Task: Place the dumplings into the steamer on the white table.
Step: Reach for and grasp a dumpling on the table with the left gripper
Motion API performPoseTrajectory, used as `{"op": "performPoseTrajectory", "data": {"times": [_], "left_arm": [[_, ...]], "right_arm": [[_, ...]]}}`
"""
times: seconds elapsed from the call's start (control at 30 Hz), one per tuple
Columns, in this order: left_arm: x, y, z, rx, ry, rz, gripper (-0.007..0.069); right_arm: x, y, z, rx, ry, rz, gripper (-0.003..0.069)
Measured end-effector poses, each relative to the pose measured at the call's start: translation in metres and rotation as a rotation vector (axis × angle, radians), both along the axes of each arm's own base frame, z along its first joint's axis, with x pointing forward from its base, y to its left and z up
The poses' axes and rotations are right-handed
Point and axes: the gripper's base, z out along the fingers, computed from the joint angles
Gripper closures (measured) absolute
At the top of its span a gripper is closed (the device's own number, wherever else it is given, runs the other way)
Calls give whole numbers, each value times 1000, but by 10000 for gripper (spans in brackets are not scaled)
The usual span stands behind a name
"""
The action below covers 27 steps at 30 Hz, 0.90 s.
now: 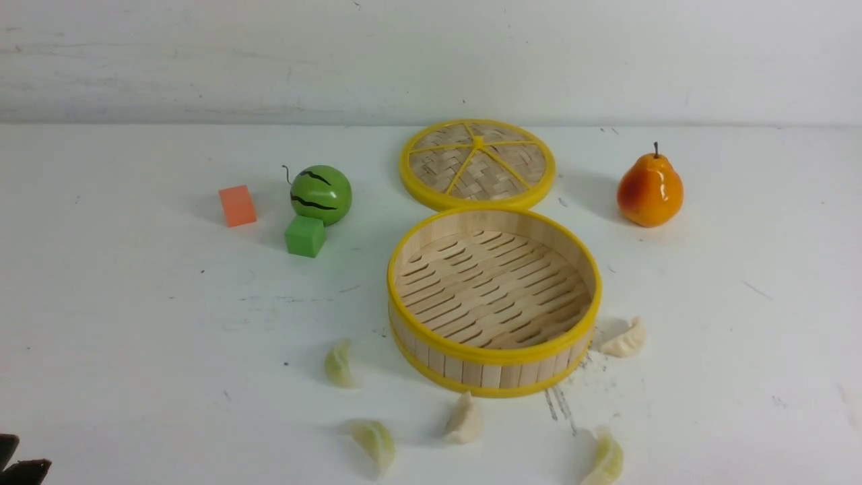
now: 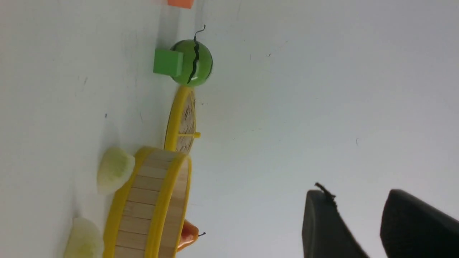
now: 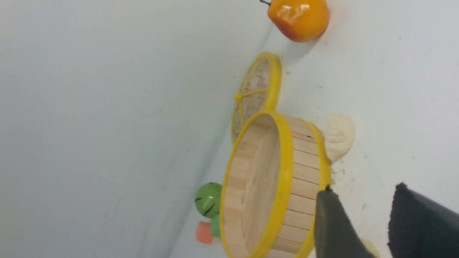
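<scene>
Nearest the robot, the left claw (image 2: pixel 373 233) holds its two black fingers spread, with bare air between them and nothing pinched. Only a dark corner of it shows at the front view's lower left. The right claw (image 3: pixel 380 233) is also spread and empty, and the front view does not show it.

All five small crescent-shaped toy dumplings lie on the broad white worktop (image 1: pixel 135 337) with its dark scuffs. None is in the basket. Closest are a pale green dumpling (image 1: pixel 606 459) at the near right, a second pale green dumpling (image 1: pixel 372 441) at the near left, and a cream dumpling (image 1: pixel 463 419) between them, near the basket's front wall. Further back, a third pale green dumpling (image 1: pixel 339 364) lies to the left. A second cream dumpling (image 1: pixel 625 338) sits just beside the right wall.

The round shallow bamboo steamer (image 1: pixel 495 356), with yellow rims and a slatted floor, stands open and empty. Behind it lies the flat woven yellow-rimmed lid (image 1: pixel 477 164). A small green cube (image 1: pixel 305 236), a striped green toy watermelon (image 1: pixel 321 194) and a small orange block (image 1: pixel 237 205) stand far left, and a glossy orange toy pear (image 1: pixel 650 188) far right.

The task looks to be at its start, with the first pick not yet made. Next, a claw should probably descend astride a dumpling on its own side, close gently, lift it over the yellow rim and release. The cream dumpling by the wall likely leaves little finger room.
</scene>
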Motion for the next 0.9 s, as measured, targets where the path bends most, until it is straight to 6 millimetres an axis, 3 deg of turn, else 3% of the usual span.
{"op": "performPoseTrajectory", "data": {"times": [0.17,0.23,0.27,0.33,0.4,0.47,0.6,0.63,0.73,0.8,0.87,0.9], "left_arm": [[-2,-4,7,72,-7,-41,386],[-7,-6,32,266,-82,-64,386],[-7,-7,34,304,-89,-69,388],[-18,-12,69,599,-181,-98,408],[-20,-14,87,725,-193,-124,438],[-9,-19,110,948,-103,-237,524],[18,-19,130,1124,98,-422,634],[36,-18,138,1178,206,-512,638],[67,-13,143,1254,425,-695,638],[79,-13,144,1273,481,-754,638],[107,-22,143,1327,539,-881,638],[107,-23,143,1330,535,-889,638]], "right_arm": [[1,-3,4,-17,-46,-37,419],[1,-5,8,-87,-80,-53,419],[1,-5,9,-96,-83,-52,419],[-1,-5,23,-243,-138,-46,426],[-1,-5,33,-322,-159,-43,448],[6,-4,56,-489,-148,-19,529],[26,-2,83,-711,-89,63,654],[38,1,94,-829,-53,140,676],[67,11,106,-1023,40,392,679],[77,15,108,-1045,65,471,679],[95,27,110,-1067,100,648,678],[96,29,111,-1069,101,660,678]]}}
